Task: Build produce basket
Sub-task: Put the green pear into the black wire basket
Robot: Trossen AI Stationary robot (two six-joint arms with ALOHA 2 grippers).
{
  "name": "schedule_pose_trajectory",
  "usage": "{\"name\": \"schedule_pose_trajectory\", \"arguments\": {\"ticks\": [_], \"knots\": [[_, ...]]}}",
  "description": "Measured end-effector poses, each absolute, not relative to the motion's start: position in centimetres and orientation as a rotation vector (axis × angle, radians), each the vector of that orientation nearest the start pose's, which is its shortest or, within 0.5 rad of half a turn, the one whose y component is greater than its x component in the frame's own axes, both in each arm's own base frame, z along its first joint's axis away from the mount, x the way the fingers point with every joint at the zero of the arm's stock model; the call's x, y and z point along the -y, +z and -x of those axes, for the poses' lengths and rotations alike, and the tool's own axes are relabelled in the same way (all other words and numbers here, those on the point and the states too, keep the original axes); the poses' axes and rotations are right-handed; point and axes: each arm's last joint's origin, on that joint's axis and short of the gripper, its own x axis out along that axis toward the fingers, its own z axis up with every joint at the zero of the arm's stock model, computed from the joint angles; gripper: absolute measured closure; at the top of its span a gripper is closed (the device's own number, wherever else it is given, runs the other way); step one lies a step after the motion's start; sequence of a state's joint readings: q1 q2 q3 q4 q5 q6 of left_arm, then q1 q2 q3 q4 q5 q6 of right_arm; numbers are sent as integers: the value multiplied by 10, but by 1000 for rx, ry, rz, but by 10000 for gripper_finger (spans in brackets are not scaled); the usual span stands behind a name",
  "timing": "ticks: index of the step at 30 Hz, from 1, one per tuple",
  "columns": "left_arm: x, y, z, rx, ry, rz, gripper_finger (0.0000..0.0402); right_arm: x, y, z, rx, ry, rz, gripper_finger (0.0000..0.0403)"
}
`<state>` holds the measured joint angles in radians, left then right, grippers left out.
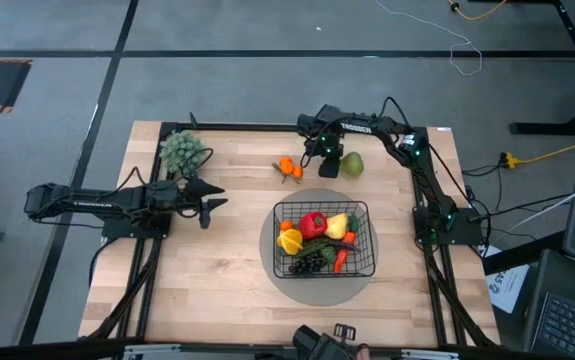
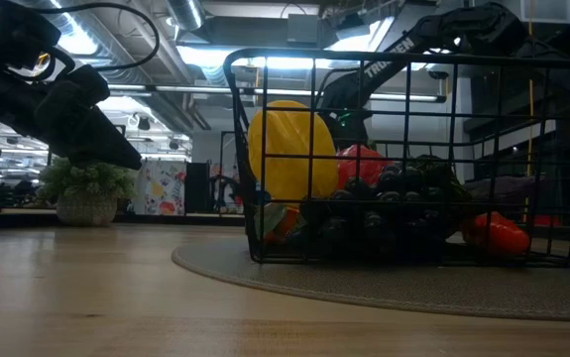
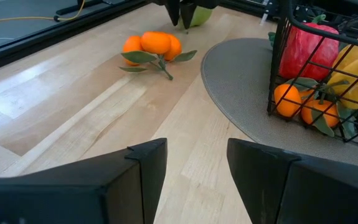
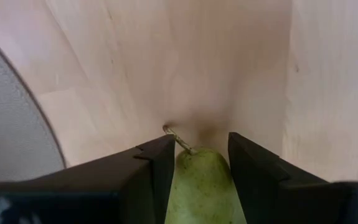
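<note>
The right gripper [image 1: 331, 166] is at the far side of the table, just beside the pear [image 4: 202, 183]. In the right wrist view the pear shows between the two fingers [image 4: 149, 167], stem pointing toward the top of the picture. Its long axis therefore runs across the gripper's line of sight, not across the jaws. The fingers are close to the pear; whether they press it cannot be told. In the high view the pear [image 1: 353, 164] shows just beside the gripper, on the side toward the right arm's base.

The basket [image 1: 365, 268] stands on the grey disc [image 1: 268, 236], nearer the front edge than the right gripper and slightly toward the table's middle. It already holds a red pepper [image 1: 313, 224], yellow fruits [image 1: 337, 226], dark grapes [image 1: 310, 264] and other pieces.

The orange cluster [image 1: 288, 168] lies on the bare wood, near the right gripper on its left-arm side. From the left gripper [image 1: 210, 198] it lies ahead and well apart, as the left wrist view shows [image 3: 152, 45]. The left gripper's fingers stand moderately apart, holding nothing.

Judgement: the right arm is the nearer to both loose pieces. The pear is the piece in hand. The move ahead is to close, lift, and carry it toward the basket.
</note>
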<state>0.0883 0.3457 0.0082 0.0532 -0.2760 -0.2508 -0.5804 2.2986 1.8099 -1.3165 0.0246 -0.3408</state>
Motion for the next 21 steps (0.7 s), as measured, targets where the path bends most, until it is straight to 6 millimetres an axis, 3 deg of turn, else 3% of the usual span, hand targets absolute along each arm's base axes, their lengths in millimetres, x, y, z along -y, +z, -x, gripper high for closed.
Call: {"name": "schedule_pose_trajectory", "arguments": {"ticks": [14, 21], "knots": [[-18, 142, -113, -237, 396, 220, 245, 228, 137, -351, -1804, -110, -255, 266], [-18, 142, -113, -238, 396, 220, 245, 226, 138, -349, -1825, -98, -266, 314]]}}
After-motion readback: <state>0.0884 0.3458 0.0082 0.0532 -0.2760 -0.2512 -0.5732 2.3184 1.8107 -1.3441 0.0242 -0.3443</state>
